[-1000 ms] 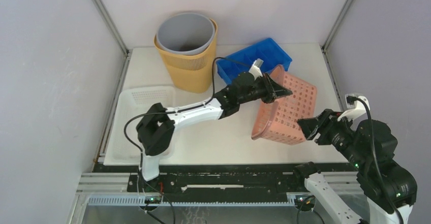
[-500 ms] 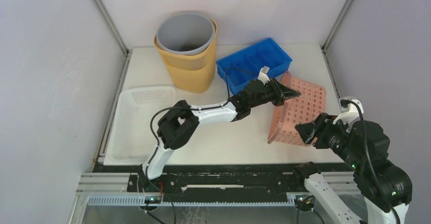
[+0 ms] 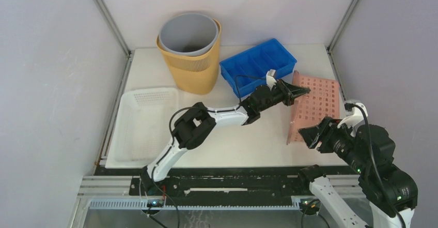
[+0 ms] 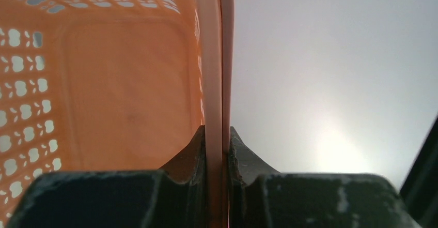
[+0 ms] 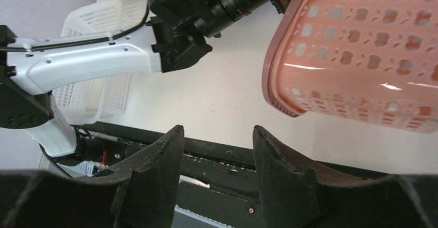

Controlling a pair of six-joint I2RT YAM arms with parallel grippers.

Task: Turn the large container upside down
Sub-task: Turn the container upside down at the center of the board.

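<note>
Pink perforated plastic basket (image 3: 316, 104): held tipped steeply on edge, beside the blue tray (image 3: 258, 65).
Left gripper (image 4: 217, 135): clamped on the basket's rim.
Right gripper (image 5: 217, 131): parted, nothing held.

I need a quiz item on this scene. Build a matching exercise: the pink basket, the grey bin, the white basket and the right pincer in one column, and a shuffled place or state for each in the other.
Column one
1. pink basket
2. grey bin
3. white basket
4. right pincer

Column two
A. nested inside the yellow basket
B. open, holding nothing
C. tipped up on edge, rim clamped by the left pincer
D. lying flat at the left side of the table

Pairs: 1-C, 2-A, 3-D, 4-B
</note>
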